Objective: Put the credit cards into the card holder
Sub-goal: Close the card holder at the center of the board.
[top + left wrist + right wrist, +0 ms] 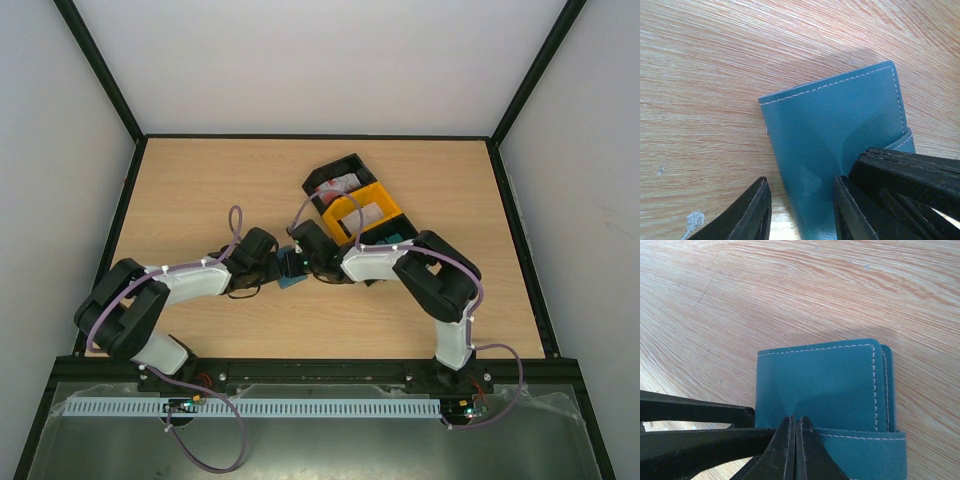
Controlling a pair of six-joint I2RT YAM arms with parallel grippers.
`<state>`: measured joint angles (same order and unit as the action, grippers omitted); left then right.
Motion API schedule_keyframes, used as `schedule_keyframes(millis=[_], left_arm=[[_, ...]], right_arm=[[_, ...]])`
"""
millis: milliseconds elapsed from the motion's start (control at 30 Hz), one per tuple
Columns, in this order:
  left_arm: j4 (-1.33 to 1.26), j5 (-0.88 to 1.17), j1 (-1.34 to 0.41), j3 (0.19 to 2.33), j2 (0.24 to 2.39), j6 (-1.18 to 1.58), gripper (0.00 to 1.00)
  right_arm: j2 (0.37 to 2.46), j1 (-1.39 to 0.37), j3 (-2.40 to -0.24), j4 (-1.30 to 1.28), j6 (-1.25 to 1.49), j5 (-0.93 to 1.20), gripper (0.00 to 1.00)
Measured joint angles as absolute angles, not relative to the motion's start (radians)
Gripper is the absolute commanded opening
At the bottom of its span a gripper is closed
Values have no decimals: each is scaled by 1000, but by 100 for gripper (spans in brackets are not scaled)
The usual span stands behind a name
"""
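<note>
- The card holder [293, 277] was found folded shut on the table [200, 190], just toward 6 o'clock of its centre, between the two grippers.
- In the right wrist view its stitched far edge was laid along the 9-to-3 line, with the layered edges turned to 3 o'clock. No clearly longer axis could be told.
- The left gripper [801, 184] was held with its jaws apart. The holder's near corner was set between them, and bare wood was left showing beside one finger.
- The right gripper [794, 424] was pressed shut at the lip of the holder's pocket. Whether a layer was pinched could not be told.
- Toward 1 o'clock, teal was seen in the near black bin [412, 232].
- A pale card was kept in the yellow bin [350, 224].
- Red-and-white credit cards [345, 183] were held in the far black bin [322, 178].
</note>
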<state>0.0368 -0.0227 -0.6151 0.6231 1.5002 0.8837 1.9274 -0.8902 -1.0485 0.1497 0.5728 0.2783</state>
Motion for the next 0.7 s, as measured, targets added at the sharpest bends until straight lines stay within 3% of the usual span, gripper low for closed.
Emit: schedule_keyframes(millis=[267,700], left_arm=[[37,-23,-615,623,1500,884,35],[36,-20,-615,624,1501,884,35]], right_arm=[[1919,-882,-989,250,600,299,2],[1893,-840,-1006,209,621,337,2]])
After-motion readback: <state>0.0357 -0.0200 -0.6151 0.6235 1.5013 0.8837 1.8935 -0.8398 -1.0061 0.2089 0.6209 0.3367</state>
